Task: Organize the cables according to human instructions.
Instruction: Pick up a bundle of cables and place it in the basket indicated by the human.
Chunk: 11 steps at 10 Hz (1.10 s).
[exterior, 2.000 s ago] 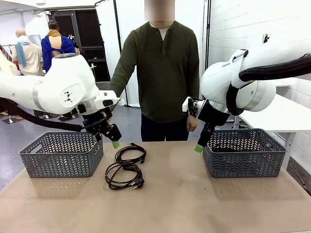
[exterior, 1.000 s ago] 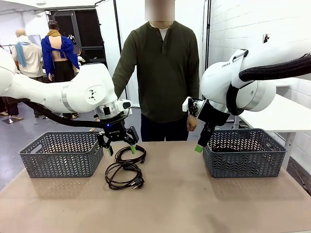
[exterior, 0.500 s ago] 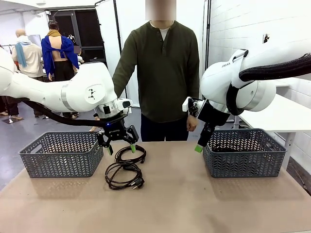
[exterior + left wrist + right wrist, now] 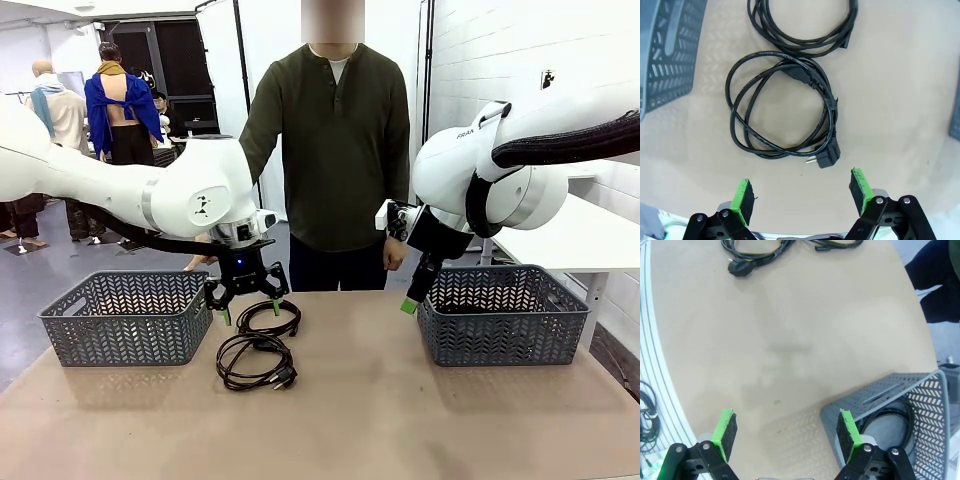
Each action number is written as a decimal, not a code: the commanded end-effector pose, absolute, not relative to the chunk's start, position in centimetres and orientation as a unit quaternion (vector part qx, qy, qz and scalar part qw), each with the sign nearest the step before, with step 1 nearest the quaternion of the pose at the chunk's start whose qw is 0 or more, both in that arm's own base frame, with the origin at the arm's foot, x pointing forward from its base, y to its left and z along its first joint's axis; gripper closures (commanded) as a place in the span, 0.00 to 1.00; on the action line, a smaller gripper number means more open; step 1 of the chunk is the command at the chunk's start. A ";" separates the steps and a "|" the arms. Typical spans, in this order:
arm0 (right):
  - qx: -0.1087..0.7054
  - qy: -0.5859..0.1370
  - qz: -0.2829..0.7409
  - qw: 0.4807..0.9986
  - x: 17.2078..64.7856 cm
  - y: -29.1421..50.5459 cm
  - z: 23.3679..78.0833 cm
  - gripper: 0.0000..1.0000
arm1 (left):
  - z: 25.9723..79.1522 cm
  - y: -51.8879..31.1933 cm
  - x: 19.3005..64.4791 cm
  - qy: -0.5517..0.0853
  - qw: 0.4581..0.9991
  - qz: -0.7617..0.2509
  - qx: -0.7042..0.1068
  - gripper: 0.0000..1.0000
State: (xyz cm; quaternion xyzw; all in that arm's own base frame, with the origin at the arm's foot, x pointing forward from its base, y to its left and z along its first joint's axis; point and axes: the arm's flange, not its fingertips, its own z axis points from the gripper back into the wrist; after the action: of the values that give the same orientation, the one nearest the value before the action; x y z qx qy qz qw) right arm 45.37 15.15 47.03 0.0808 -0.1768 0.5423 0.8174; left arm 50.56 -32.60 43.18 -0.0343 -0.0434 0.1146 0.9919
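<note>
Two cables lie as black coils on the tan table: a far coil (image 4: 268,318) and a near coil (image 4: 255,362) with a chunky plug. My left gripper (image 4: 249,309) hangs open above them, pointing down. In the left wrist view the plugged coil (image 4: 780,115) lies just beyond the open left gripper (image 4: 801,192), with the other coil (image 4: 800,30) farther off. My right gripper (image 4: 410,305) is open beside the right basket, holding nothing. Between the open right gripper (image 4: 786,431) fingers lies bare table, and another cable (image 4: 895,415) rests inside the basket. The human (image 4: 330,150) stands at the far side, one arm held out toward the left basket.
A grey lattice basket (image 4: 127,317) stands at the table's left and another (image 4: 503,313) at its right. The left basket's wall (image 4: 665,55) sits close to the coils. The near half of the table is bare.
My left arm has swung from beside the left basket to above the coils and turned its gripper down, then edged right. The right arm stayed still; the person moved one hand out toward the left basket.
</note>
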 end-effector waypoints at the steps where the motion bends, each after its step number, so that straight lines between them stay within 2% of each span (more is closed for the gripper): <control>1: 0.080 -0.179 0.540 0.818 45.4 15.1 47.0 0.00 | 42.8 -34.1 51.7 -0.023 0.985 0.167 -0.047 0.00; 4: 0.080 -0.179 0.540 0.818 45.4 15.1 47.0 0.00 | 41.1 -34.5 52.5 0.008 0.975 0.213 -0.056 0.00; 6: 0.080 -0.179 0.540 0.818 45.4 15.1 47.0 0.00 | 39.6 -34.7 52.8 -0.007 0.965 0.255 -0.056 0.00; 11: 0.080 -0.179 0.540 0.818 45.4 15.1 47.0 0.00 | 36.8 -34.8 53.2 -0.009 0.960 0.274 -0.050 0.00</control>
State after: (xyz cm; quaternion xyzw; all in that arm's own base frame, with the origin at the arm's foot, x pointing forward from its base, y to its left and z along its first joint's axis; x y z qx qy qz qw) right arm 45.37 15.14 47.04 0.0807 -0.1769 0.5422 0.8175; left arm 53.05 -34.58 37.09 -0.0507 0.0067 0.2532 0.9661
